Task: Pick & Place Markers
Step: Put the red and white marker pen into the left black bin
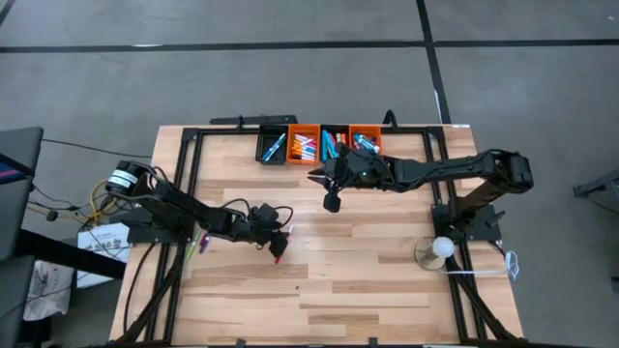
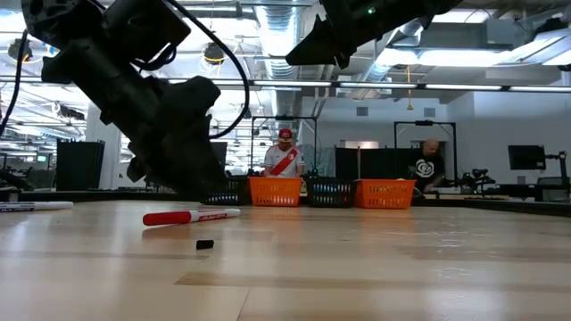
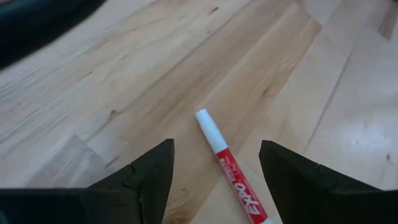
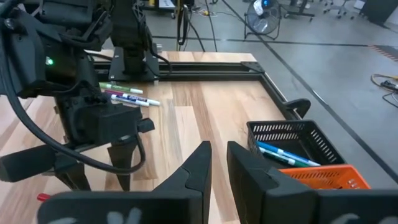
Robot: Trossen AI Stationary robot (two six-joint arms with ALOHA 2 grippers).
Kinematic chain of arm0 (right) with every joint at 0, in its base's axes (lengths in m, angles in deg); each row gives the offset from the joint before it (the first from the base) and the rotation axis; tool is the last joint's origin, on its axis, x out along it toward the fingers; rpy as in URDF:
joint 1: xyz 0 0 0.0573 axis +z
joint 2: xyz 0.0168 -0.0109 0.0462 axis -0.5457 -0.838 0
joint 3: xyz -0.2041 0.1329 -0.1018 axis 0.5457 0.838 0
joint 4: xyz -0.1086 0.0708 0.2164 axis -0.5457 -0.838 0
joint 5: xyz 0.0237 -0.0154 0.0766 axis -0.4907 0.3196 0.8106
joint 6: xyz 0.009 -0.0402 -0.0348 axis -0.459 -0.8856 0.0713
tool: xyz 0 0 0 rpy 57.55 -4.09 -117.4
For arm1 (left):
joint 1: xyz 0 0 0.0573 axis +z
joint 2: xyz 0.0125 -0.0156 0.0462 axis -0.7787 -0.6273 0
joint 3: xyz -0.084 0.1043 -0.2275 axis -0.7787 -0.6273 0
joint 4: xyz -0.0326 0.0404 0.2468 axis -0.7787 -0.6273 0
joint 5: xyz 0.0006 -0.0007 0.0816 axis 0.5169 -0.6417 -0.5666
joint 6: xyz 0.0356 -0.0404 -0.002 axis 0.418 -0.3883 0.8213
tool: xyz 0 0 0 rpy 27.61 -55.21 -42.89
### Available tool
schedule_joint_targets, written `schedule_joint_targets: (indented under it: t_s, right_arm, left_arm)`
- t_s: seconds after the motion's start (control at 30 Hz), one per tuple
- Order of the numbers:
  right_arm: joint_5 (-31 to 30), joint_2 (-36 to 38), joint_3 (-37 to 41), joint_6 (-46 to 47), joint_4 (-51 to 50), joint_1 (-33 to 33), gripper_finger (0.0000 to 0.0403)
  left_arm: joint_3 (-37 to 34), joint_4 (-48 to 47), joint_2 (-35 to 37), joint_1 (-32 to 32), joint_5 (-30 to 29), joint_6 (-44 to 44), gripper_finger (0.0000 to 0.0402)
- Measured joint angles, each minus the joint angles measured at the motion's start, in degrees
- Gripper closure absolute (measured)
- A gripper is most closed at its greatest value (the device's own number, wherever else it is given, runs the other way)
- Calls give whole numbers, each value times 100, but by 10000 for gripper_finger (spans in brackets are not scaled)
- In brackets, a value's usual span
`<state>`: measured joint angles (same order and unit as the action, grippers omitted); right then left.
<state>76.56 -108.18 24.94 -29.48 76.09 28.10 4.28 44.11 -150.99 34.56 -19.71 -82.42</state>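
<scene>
Left side of wooden table: a few loose markers lie near the left arm's base, green, pink and white ones side by side. Left gripper sits low over the table left of centre, fingers spread wide apart with nothing between them but air; a white marker with red label and cap lies flat on the wood in the gap, touching neither finger. A small black piece lies on the table just near of that marker. Right gripper hangs raised above table centre, jaws nearly closed and empty. Far edge, centre: four small bins in a row, black, orange, black, orange, each holding mixed-colour markers. Two people show in the room behind.
</scene>
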Motion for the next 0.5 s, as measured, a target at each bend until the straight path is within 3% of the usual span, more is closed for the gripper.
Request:
schedule_joint_targets:
  t_s: [0.5]
  right_arm:
    - [-5,-2,0,155,-47,35,360]
  left_arm:
    - [7,18,-129,-33,368,-235,169]
